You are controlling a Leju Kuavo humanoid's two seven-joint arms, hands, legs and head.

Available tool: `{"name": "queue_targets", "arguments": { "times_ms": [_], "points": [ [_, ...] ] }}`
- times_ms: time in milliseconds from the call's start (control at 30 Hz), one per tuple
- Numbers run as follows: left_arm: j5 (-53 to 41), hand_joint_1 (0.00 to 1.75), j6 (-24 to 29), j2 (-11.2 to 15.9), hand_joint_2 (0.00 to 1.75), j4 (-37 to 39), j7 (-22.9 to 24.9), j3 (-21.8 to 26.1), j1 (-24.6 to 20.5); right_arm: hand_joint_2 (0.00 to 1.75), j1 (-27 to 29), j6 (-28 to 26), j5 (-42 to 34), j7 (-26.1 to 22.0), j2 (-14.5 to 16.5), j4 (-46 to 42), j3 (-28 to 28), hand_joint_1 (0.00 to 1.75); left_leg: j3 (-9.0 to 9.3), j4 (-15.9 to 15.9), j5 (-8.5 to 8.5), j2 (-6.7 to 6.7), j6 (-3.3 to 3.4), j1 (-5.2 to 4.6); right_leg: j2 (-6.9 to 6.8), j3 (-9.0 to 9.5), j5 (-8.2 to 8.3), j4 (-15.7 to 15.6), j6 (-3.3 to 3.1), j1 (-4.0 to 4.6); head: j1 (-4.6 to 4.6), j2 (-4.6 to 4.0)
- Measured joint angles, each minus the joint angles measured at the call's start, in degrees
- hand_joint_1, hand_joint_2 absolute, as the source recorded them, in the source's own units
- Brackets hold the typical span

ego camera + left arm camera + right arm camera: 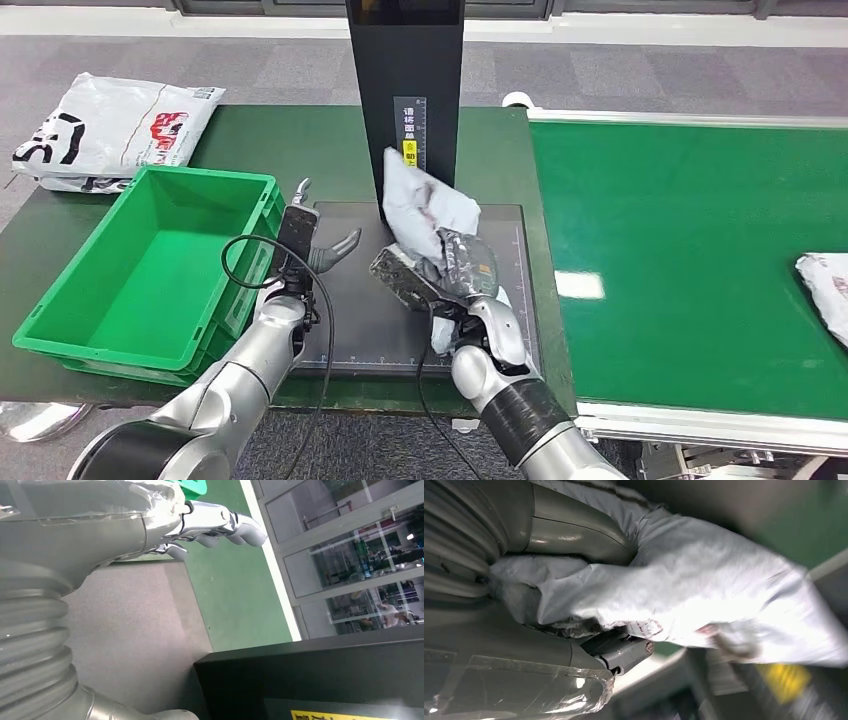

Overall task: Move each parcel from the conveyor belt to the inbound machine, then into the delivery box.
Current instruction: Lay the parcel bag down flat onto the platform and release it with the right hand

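Note:
My right hand (445, 275) grips a crumpled grey-white parcel (425, 205) and holds it above the inbound machine's dark plate (350, 325), just in front of the black scanner post (405, 90). The right wrist view has the same parcel (704, 585) pressed between thumb and fingers (619, 650). To the left, over the plate's edge, my left hand (310, 245) is empty with its fingers (220, 525) spread. A second parcel (825, 280) lies at the right edge of the green conveyor belt (680, 250). The green delivery box (150, 265) stands empty at left.
A large white bag with printing (110, 130) lies on the dark green table (290, 140) behind the box. The box wall is close beside my left hand. Grey floor lies beyond the table.

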Motion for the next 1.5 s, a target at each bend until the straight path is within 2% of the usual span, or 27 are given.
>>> {"name": "queue_targets", "arguments": {
  "times_ms": [33, 100, 200, 367, 433, 500, 633, 700, 800, 967, 1033, 1200, 1400, 1500],
  "points": [
    [0.09, 0.0, 0.01, 0.01, 1.75, -0.01, 0.03, 0.01, -0.04, 1.75, 0.06, 1.45, -1.18, -0.38, 0.01, 0.42, 1.16, 0.02, 0.0, 0.0, 0.0, 0.0, 0.0, 0.0, 0.0, 0.0, 0.0, 0.0, 0.0, 0.0, 0.0, 0.0],
    [0.41, 0.0, 0.07, 0.05, 1.75, -0.05, -0.12, 0.01, -0.06, 1.75, 0.23, 2.66, -2.82, -0.8, 0.01, 1.2, 3.07, 0.0, -0.01, 0.0, 0.0, -0.01, 0.0, 0.0, -0.01, 0.0, 0.0, -0.01, 0.0, 0.0, 0.0, 0.0],
    [1.12, 0.0, 0.47, 0.35, 1.75, -0.38, -0.63, 0.01, 0.03, 1.75, 0.59, 0.89, -4.35, -0.97, -0.04, 1.97, 4.4, 0.0, -0.01, 0.0, 0.0, -0.03, 0.0, 0.0, -0.02, 0.0, 0.0, -0.01, 0.0, -0.01, 0.0, 0.0],
    [1.54, 0.0, 2.38, 0.97, 1.75, -2.77, -0.84, 0.02, 1.25, 1.75, 1.63, -9.48, -7.85, -3.34, -0.79, 1.9, 4.38, 0.0, 0.0, 0.0, 0.0, -0.01, 0.0, -0.01, -0.02, 0.0, 0.0, -0.02, 0.0, -0.01, 0.0, 0.0],
    [1.43, 0.0, 3.52, 1.1, 1.75, -4.16, -0.7, 0.02, 2.01, 1.75, 2.61, -13.76, -11.41, -6.76, -1.29, 1.05, 3.72, 0.0, 0.0, 0.01, 0.0, -0.02, 0.0, -0.01, -0.02, 0.0, 0.0, -0.02, 0.0, -0.01, 0.0, 0.0],
    [1.17, 0.0, 5.15, 1.17, 1.75, -5.52, -0.69, 0.02, 2.67, 1.75, 4.01, -17.38, -17.1, -12.12, -1.81, -0.54, 2.23, 0.0, 0.0, 0.01, -0.01, -0.03, 0.0, -0.01, -0.02, 0.0, 0.0, -0.02, 0.0, -0.01, 0.0, 0.0],
    [1.29, 0.0, 6.51, 1.19, 1.75, -7.22, -0.68, 0.01, 3.16, 1.75, 6.38, -19.1, -30.38, -22.34, -2.68, -3.88, -1.32, 0.0, 0.0, 0.01, -0.02, -0.01, -0.01, -0.01, -0.01, -0.02, 0.0, -0.03, 0.0, -0.01, 0.0, 0.0],
    [1.49, 0.0, 6.25, 1.15, 1.75, -7.47, -0.64, 0.01, 3.17, 1.75, 7.08, -17.91, -37.24, -26.23, -2.95, -5.29, -3.01, 0.0, 0.0, 0.01, -0.02, -0.01, -0.01, -0.01, 0.0, -0.02, 0.0, -0.03, 0.01, -0.01, 0.0, 0.0],
    [1.58, 0.0, 5.18, 0.97, 1.75, -7.52, -0.6, -0.01, 3.17, 1.75, 7.53, -14.28, -45.19, -28.66, -3.21, -6.88, -5.28, 0.0, 0.01, 0.01, -0.02, 0.0, -0.01, -0.01, 0.01, -0.03, 0.0, -0.03, 0.01, -0.01, 0.0, 0.0],
    [1.68, 0.0, 0.21, 0.3, 1.75, -7.53, 0.19, -0.6, 3.15, 1.75, 7.56, 0.14, -66.12, -28.11, -3.52, -7.98, -10.04, 0.0, 0.02, 0.01, -0.01, 0.0, -0.01, -0.01, 0.0, -0.02, 0.01, -0.03, 0.0, -0.01, 0.0, 0.0],
    [1.61, 0.0, -1.77, -0.1, 1.75, -7.52, 0.9, -1.34, 3.13, 1.75, 7.46, 4.32, -71.3, -27.35, -3.79, -8.04, -11.79, 0.0, 0.02, 0.02, -0.01, 0.0, -0.01, -0.01, 0.0, -0.02, 0.02, -0.03, 0.0, -0.02, 0.0, 0.0],
    [0.7, 0.0, -3.21, -0.64, 1.75, -7.43, 1.42, -4.26, 3.1, 1.75, 6.8, 5.97, -72.68, -28.64, -4.6, -8.01, -14.01, 0.0, 0.01, 0.02, -0.02, 0.01, -0.01, -0.02, 0.02, -0.02, 0.02, -0.03, 0.0, -0.03, 0.0, 0.0],
    [-1.97, 0.0, -4.69, -0.81, 1.75, -6.68, 1.43, -7.29, 3.09, 1.75, 6.13, 9.8, -77.65, -27.2, -5.05, -7.74, -16.41, 0.0, 0.01, 0.02, -0.02, 0.0, -0.01, -0.02, 0.01, -0.03, 0.01, -0.03, 0.0, -0.02, 0.0, 0.0],
    [-3.51, 0.0, -4.75, -0.86, 1.75, -6.15, 1.43, -8.97, 3.09, 1.75, 5.89, 10.08, -77.66, -27.56, -5.48, -7.47, -17.32, 0.0, 0.01, 0.02, -0.02, 0.01, -0.01, -0.02, 0.02, -0.03, 0.02, -0.03, 0.0, -0.03, 0.0, 0.0]
  ]
}}
